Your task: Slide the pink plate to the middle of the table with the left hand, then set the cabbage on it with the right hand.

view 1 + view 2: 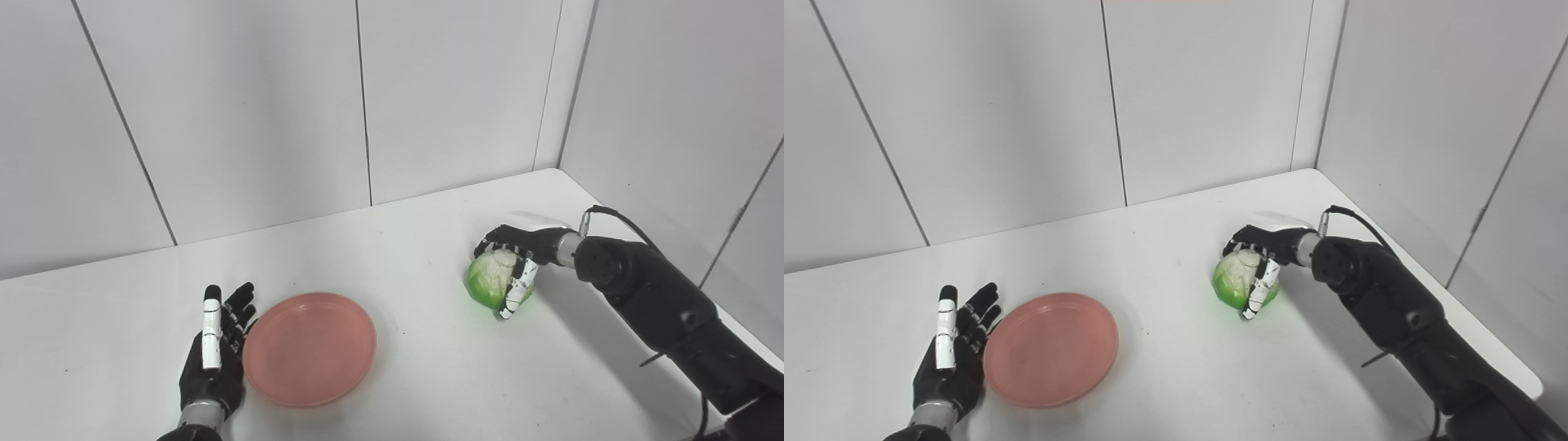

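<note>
Filling the lower half of the frame, the white counter (398,380) runs back to grey panelled walls (245,110) that meet in a corner at the upper right. The right arm (667,306), black and jointed, comes in from the lower right edge and reaches toward the centre right. The pink plate (309,349) lies flat on the counter at lower centre-left, nothing on it. The cabbage (490,278), pale green and round, sits at centre right, well apart from the plate; whether it rests on the counter or is just lifted cannot be told. The right hand (517,257) is curled over its top and right side, fingers (517,291) wrapped down around it in a grasp. The left hand (214,349) lies at lower left, palm facing the plate, fingers spread and released, touching or just beside the plate's left rim.
</note>
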{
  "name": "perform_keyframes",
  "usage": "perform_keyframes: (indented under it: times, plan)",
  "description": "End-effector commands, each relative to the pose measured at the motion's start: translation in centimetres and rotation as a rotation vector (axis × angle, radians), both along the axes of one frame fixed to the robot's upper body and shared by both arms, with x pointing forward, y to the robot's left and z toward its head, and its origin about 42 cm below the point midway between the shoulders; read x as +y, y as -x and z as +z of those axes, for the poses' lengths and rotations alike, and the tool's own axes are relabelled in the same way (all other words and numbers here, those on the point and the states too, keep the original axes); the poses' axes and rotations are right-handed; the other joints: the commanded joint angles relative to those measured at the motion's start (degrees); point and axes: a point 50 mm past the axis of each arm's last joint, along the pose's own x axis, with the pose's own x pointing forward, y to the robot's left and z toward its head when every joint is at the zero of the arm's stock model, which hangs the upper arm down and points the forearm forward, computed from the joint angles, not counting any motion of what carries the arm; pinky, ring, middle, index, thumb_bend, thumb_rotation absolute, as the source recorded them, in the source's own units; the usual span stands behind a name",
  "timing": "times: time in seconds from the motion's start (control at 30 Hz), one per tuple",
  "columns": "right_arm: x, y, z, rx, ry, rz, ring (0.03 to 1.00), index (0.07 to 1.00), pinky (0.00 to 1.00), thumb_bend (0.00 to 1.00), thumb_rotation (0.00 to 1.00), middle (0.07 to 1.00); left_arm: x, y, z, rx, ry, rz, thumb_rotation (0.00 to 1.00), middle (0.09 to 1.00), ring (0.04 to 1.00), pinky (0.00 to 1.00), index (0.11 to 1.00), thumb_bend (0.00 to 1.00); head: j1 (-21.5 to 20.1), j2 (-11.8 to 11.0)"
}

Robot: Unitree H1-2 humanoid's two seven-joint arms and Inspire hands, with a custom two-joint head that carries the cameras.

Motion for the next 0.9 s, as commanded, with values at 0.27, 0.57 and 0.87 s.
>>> perform_keyframes:
  times: [0.27, 0.57, 0.87]
  plan:
    - [1.2, -0.2, 4.4, -0.174, 0.012, 0.091, 0.375, 0.493, 0.3, 0.53, 0.0, 0.478, -0.8, 0.3, -1.5, 0.075, 0.003, -0.031, 0.89, 0.923, 0.956, 1.0, 0.77, 0.69, 0.21, -0.07]
    - [3.3, 0.2, 7.1, -0.212, -0.022, 0.164, 0.42, 0.54, 0.34, 0.52, 0.0, 0.434, -1.0, 0.4, -1.7, 0.08, 0.013, -0.031, 0.88, 0.906, 0.944, 0.99, 0.75, 0.69, 1.13, -0.02]
    - [8.0, 1.0, 10.5, -0.295, -0.178, 0.315, 0.396, 0.532, 0.32, 0.53, 0.0, 0.439, -2.0, 0.4, -2.1, 0.09, 0.02, -0.023, 0.87, 0.878, 0.927, 0.97, 0.72, 0.68, 6.33, 0.45]
